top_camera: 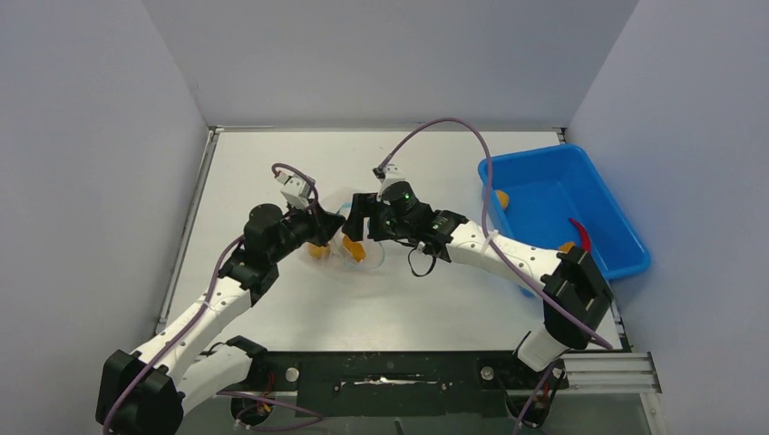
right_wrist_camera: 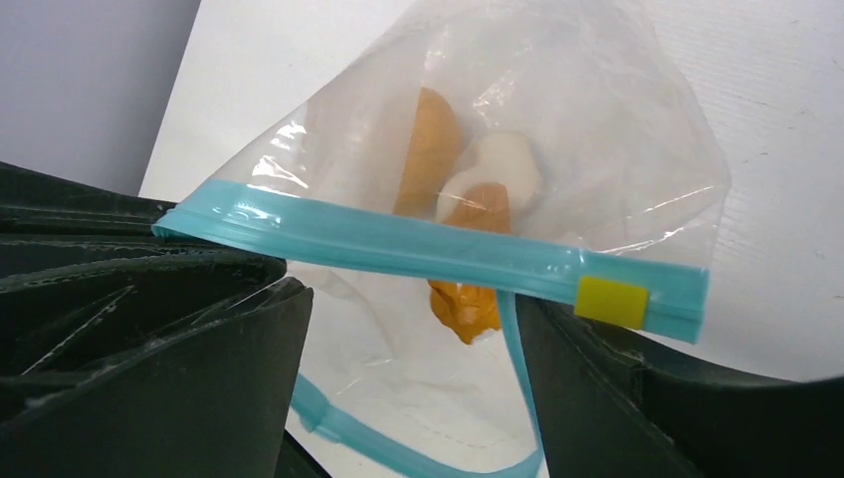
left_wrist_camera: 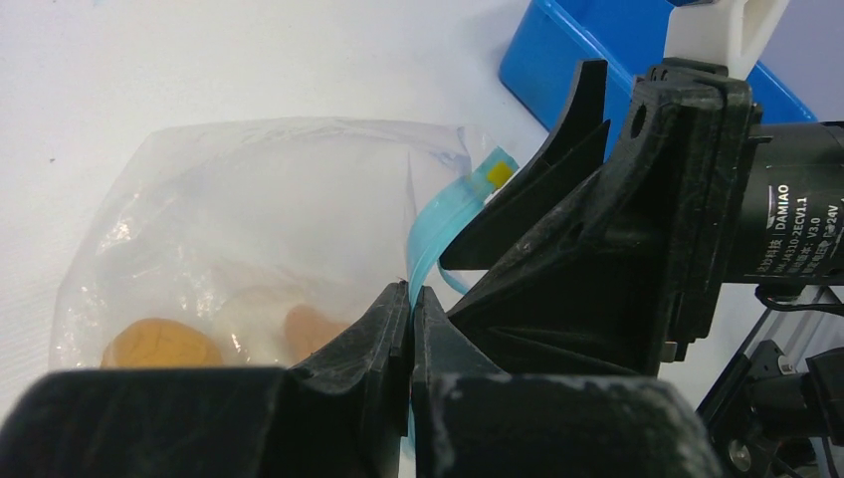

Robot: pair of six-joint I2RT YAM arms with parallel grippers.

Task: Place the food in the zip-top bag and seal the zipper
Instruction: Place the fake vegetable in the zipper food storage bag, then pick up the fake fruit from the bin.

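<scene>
Clear, crinkled plastic stretches between two black grippers over a white table (top_camera: 272, 163). The left gripper (left_wrist_camera: 411, 324) is clamped on the zip-top bag (right_wrist_camera: 617, 129) at its mouth. Its two matte, wedge-shaped fingers are pressed together with only a hairline slit between them, and the light blue-green zipper (right_wrist_camera: 398, 249) runs down into that slit.

The right gripper (right_wrist_camera: 413, 324) faces it with its fingers set well apart, one to each side of the strip. One lip of the zipper crosses the gap between those fingers as a flat, straight band. The other lip sags in a loop below it, so the mouth gapes. A small square yellow tab (right_wrist_camera: 610, 299) sits on the straight lip, close to the finger on the right of the wrist view. Whether either of these fingers touches the film cannot be told.

Just beyond the left gripper's fingertips, at the bottom of the floppy pouch, three pieces of food lie bunched together. A rounded orange fruit (left_wrist_camera: 159, 344) and a smaller orange piece (left_wrist_camera: 311, 329) flank a smooth white lump (left_wrist_camera: 254, 317), all blurred by the glossy film.

Well behind the right gripper, alongside its arm, stands a rigid blue tray (top_camera: 626, 237) with sloping walls. It holds a slim, curved red chili (top_camera: 580, 234) and a few small orange pieces (top_camera: 501, 198).
</scene>
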